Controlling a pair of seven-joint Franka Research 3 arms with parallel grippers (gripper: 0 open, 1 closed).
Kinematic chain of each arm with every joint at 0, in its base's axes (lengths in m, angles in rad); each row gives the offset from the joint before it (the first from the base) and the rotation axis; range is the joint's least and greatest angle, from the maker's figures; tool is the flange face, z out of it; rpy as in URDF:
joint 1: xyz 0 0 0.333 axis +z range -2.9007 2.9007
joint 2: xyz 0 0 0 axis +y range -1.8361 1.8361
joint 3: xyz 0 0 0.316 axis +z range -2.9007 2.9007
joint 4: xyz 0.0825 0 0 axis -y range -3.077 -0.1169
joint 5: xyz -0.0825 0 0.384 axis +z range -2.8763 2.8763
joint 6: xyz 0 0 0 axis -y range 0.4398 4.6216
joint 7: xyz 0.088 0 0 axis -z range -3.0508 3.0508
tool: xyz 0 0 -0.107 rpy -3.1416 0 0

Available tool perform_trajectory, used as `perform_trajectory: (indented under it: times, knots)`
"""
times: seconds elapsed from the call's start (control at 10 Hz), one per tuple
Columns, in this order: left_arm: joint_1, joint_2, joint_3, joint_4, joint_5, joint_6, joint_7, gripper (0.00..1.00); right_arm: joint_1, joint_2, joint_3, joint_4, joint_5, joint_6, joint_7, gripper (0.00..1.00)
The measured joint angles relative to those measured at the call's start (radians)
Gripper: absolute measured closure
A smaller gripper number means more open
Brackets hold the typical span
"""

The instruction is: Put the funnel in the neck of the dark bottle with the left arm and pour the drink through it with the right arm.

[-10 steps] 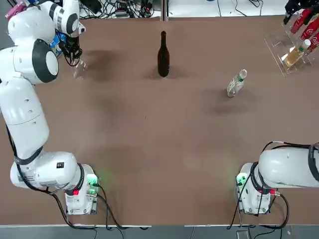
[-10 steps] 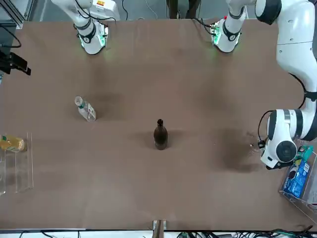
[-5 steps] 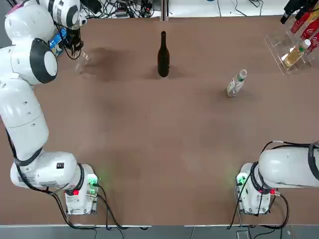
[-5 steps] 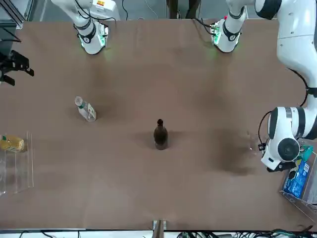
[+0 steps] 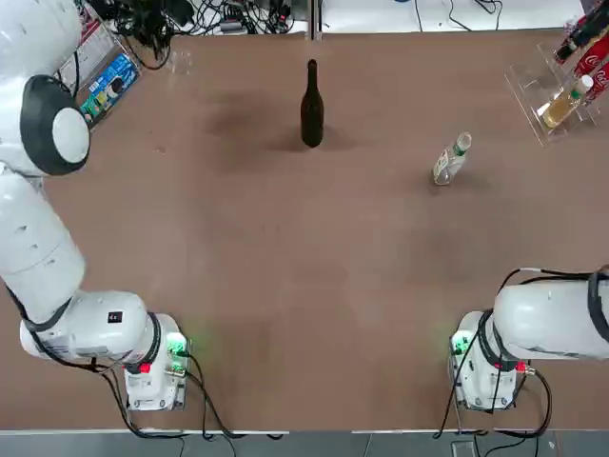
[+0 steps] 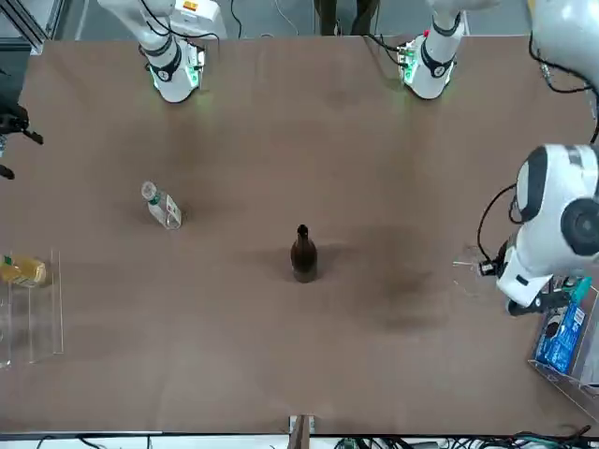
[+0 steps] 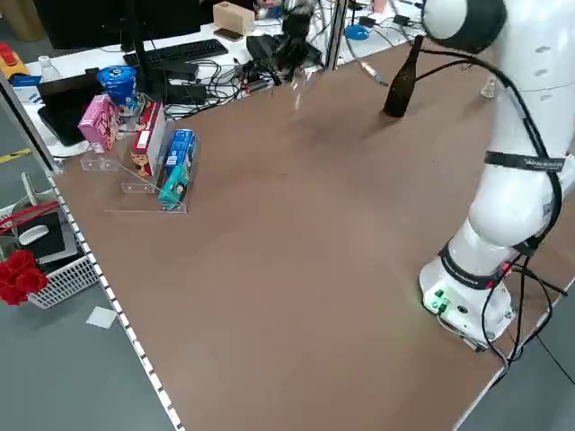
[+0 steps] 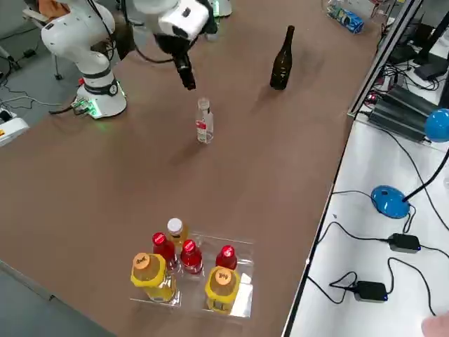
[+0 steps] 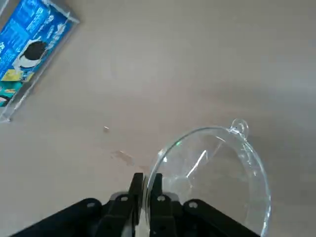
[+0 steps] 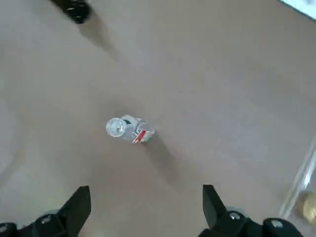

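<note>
The clear funnel (image 9: 212,177) hangs above the table, pinched at its rim by my left gripper (image 9: 146,180), which is shut on it. From overhead the funnel (image 5: 178,60) is a faint shape at the far left, left of the dark bottle (image 5: 311,109). That bottle (image 6: 302,254) stands upright at the far middle. The drink (image 5: 450,160), a small clear bottle, stands right of it. My right gripper (image 10: 145,192) hovers open high over the drink (image 10: 129,129), its fingers wide apart and holding nothing.
A clear rack (image 5: 547,105) with red cola bottles and yellowish bottles sits at the far right corner. A clear holder with a blue box (image 5: 107,78) lies at the far left edge. Cables (image 5: 238,14) run behind the table's far edge.
My left gripper has lifted the funnel off the table and carried it up toward the far edge. The right gripper has shifted slightly. Both bottles stay put.
</note>
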Motion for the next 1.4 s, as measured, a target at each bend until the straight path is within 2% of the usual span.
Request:
perform_trajectory:
  times: [0.2, 0.6, 1.0, 1.2, 1.4]
  knots:
    - [-0.001, -0.094, -0.074, -0.005, -0.073, -0.027, -0.023, 0.90, -0.012, 0.079, -0.060, -0.041, 0.124, 0.010, -0.325, 0.00]
    - [-0.003, -0.185, -0.279, -0.008, -0.089, -0.023, -0.198, 0.90, -0.049, 0.297, -0.074, -0.054, 0.301, -0.010, -0.786, 0.00]
    - [-0.020, -0.179, -0.453, 0.002, -0.089, 0.093, -0.393, 0.90, -0.097, 0.524, -0.075, -0.061, 0.489, -0.108, -1.208, 0.00]
    - [-0.054, -0.133, -0.484, 0.002, -0.089, 0.183, -0.440, 0.90, -0.120, 0.634, -0.075, -0.061, 0.524, -0.133, -1.323, 0.00]
    - [-0.073, -0.079, -0.500, 0.002, -0.066, 0.278, -0.469, 0.90, -0.130, 0.699, -0.075, -0.073, 0.564, -0.167, -1.404, 0.00]
